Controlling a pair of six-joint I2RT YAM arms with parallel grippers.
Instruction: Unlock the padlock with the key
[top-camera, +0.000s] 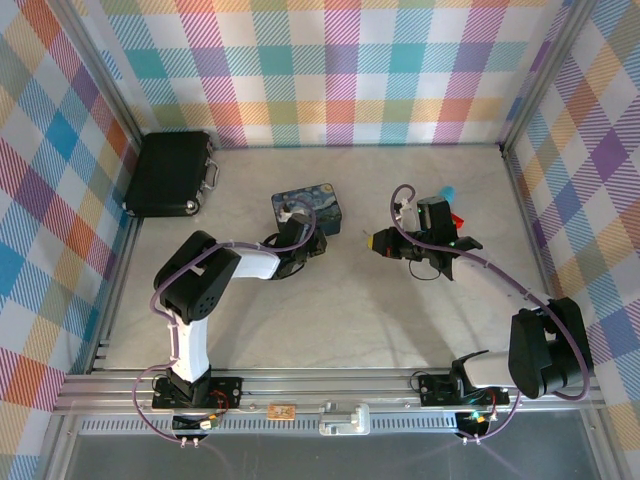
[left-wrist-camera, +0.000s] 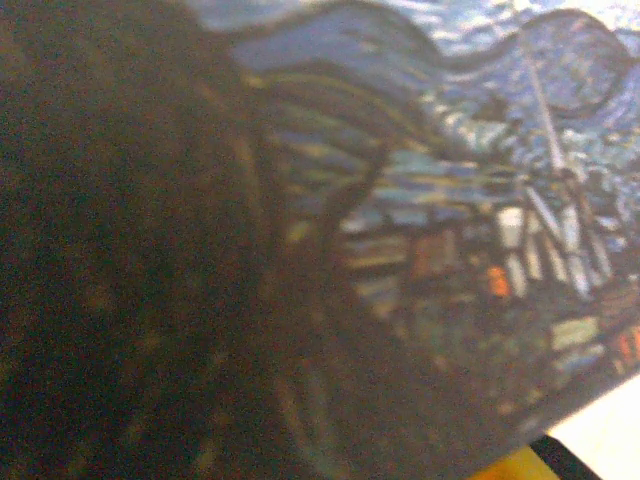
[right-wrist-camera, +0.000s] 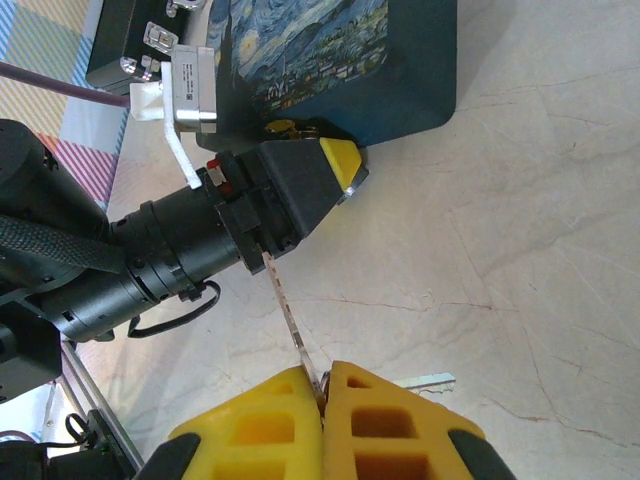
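Note:
My right gripper (right-wrist-camera: 323, 385) (top-camera: 378, 242) is shut on the key (right-wrist-camera: 293, 320), a thin silver blade that points up and left toward the left arm's black wrist. A second silver key (right-wrist-camera: 425, 381) sticks out sideways beside the yellow fingers. My left gripper (top-camera: 312, 238) (right-wrist-camera: 312, 150) rests at the near corner of the blue starry-night tin (top-camera: 310, 208) (right-wrist-camera: 330, 50). One of its yellow fingertips (right-wrist-camera: 340, 162) touches the table beside the tin. The painted tin (left-wrist-camera: 450, 200) lies blurred and very close in the left wrist view. The padlock is hidden.
A black case with a handle (top-camera: 170, 172) (right-wrist-camera: 120, 50) sits in the far left corner. A small blue-tipped item (top-camera: 447, 192) and a red piece (top-camera: 459, 220) lie just behind the right wrist. Checked walls close in the back and both sides.

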